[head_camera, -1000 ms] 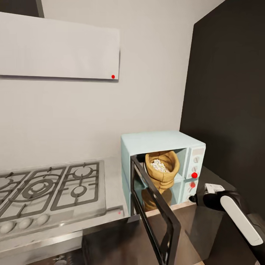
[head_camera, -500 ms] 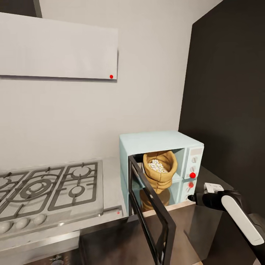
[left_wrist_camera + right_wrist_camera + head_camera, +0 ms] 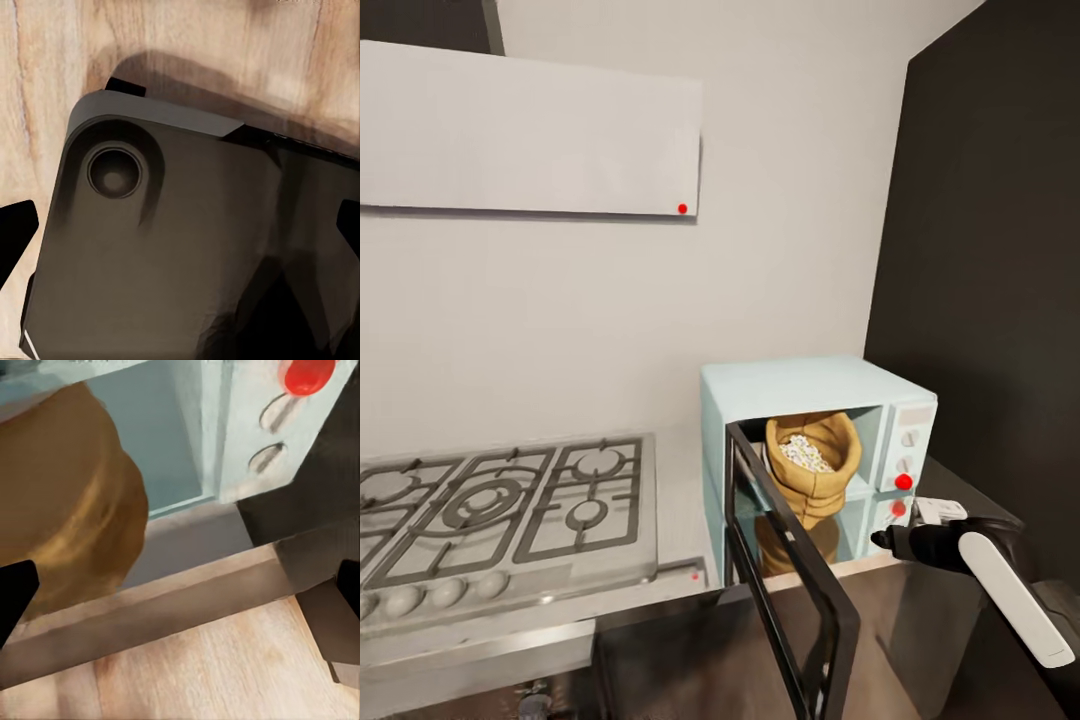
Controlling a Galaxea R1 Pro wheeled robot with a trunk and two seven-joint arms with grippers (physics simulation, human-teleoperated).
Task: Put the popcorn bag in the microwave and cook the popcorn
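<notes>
One popcorn bag [image 3: 812, 470] inside one open-doored microwave [image 3: 820, 440], popcorn [image 3: 801, 453] within.

So there's one pale blue microwave [image 3: 815, 400], one popcorn bag [image 3: 812, 470] in it, one gas hob [image 3: 500, 505] with five burners, one white hood [image 3: 525, 130], two knobs [image 3: 908, 439] plus two red lights [image 3: 904, 482].

A steel gas hob [image 3: 490, 510] with dark grates lies well off from the gripper, its row of knobs [image 3: 445, 592] along the front edge. A flat white hood [image 3: 530, 135] hangs high above it, beside a dark wall panel [image 3: 990, 260].
</notes>
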